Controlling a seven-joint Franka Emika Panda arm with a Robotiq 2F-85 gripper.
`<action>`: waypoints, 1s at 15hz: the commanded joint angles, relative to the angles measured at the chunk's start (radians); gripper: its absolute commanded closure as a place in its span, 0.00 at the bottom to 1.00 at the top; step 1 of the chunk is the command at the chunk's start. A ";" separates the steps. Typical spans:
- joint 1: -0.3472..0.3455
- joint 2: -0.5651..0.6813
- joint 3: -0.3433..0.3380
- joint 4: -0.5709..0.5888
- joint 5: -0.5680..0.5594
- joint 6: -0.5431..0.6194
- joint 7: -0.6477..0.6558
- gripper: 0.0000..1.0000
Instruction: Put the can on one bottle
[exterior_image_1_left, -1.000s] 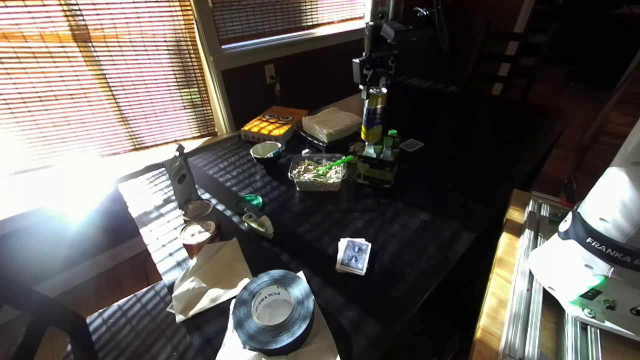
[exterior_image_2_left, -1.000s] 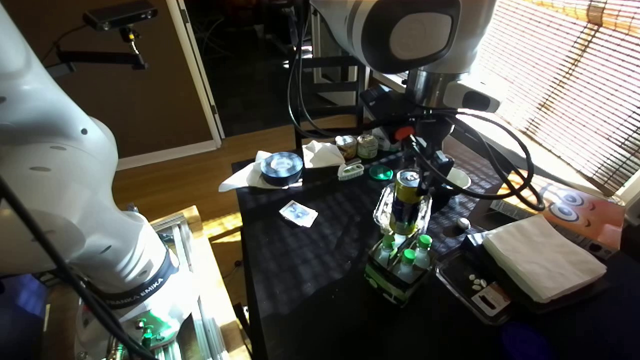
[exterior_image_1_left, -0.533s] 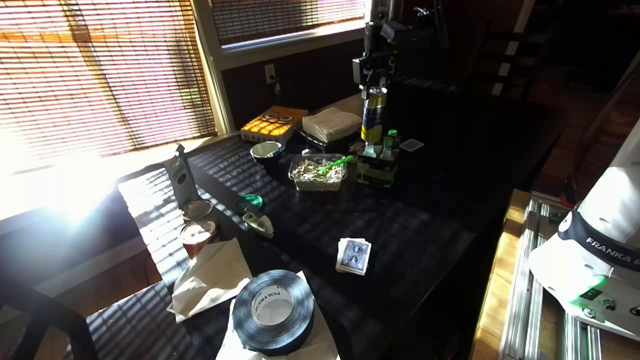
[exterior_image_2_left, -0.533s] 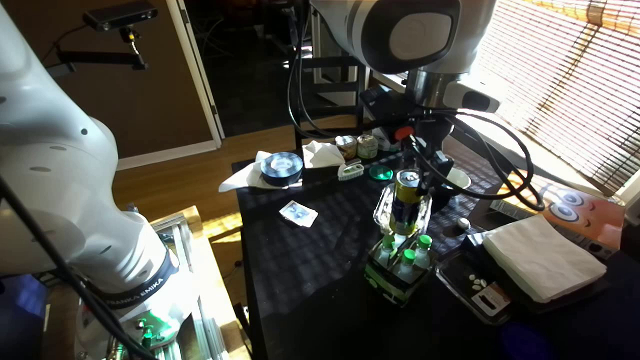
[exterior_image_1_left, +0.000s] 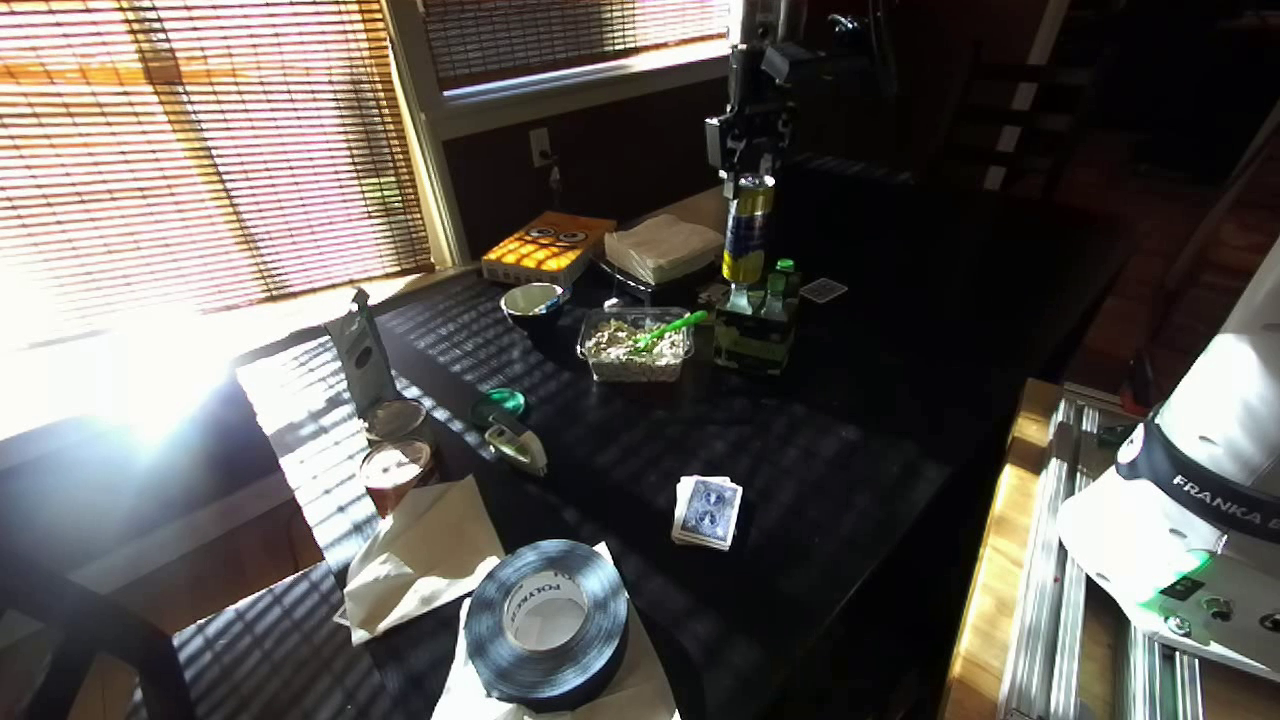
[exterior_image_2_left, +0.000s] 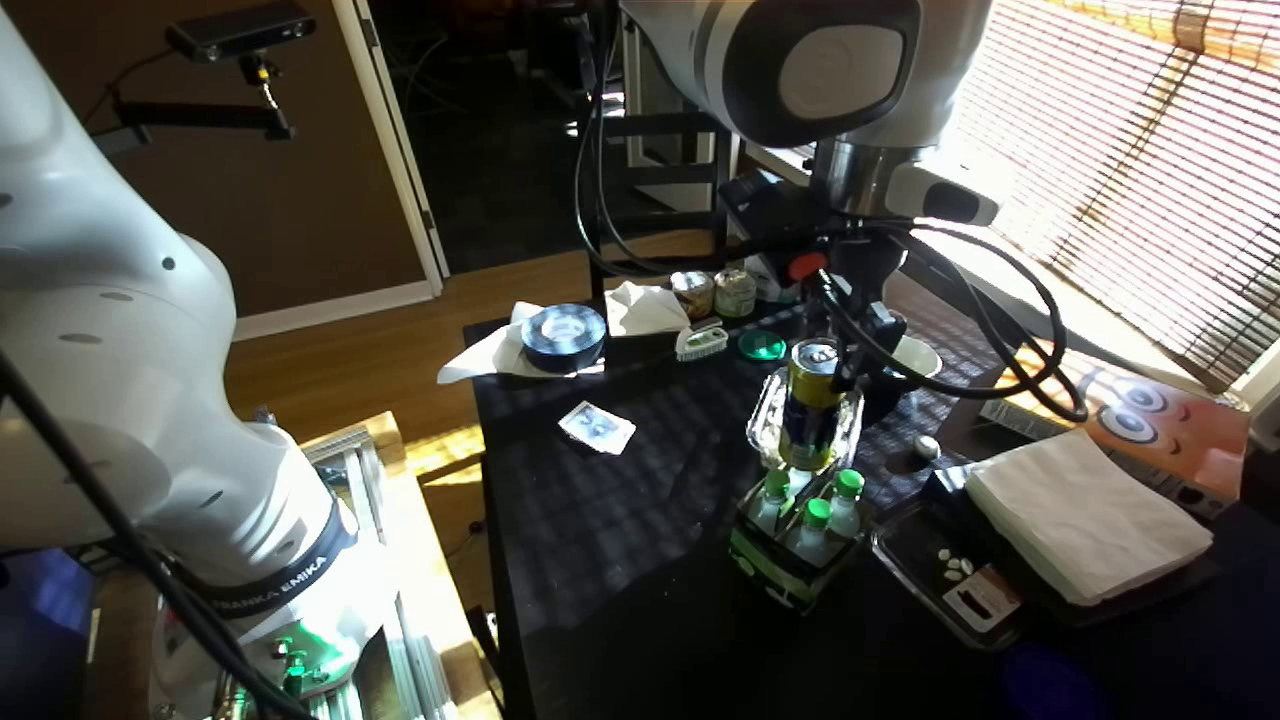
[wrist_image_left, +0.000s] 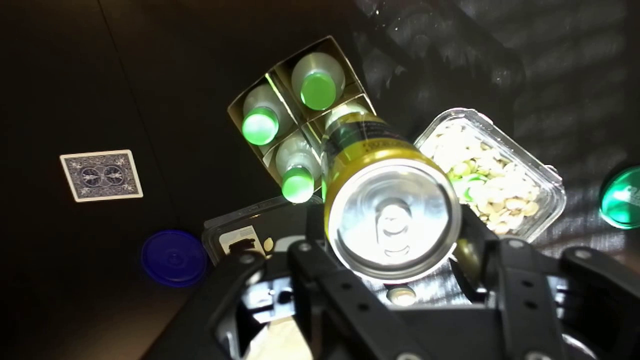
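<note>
Slim yellow-and-blue metal can (exterior_image_2_left: 812, 408), pinched by black two-finger gripper (wrist_image_left: 392, 220) over small pale bottle (exterior_image_1_left: 739, 299): needs centred, plumb, slow release.

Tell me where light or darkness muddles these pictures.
In an exterior view, sun glare bleaches part of the larger window blind; in both exterior views, shadow stripes cross the table; in an exterior view, the blue disc almost sinks into darkness; in the wrist view, glare whitens the top of the can.

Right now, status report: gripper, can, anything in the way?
Gripper astride can, firm grip unclear. Can looks seated on a bottle. Three green-capped bottles close alongside.
</note>
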 joint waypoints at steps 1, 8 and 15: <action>0.002 -0.002 0.004 0.011 -0.028 -0.023 0.032 0.62; 0.003 -0.001 0.005 0.014 -0.032 -0.028 0.033 0.62; 0.003 0.002 0.005 0.016 -0.044 -0.030 0.037 0.58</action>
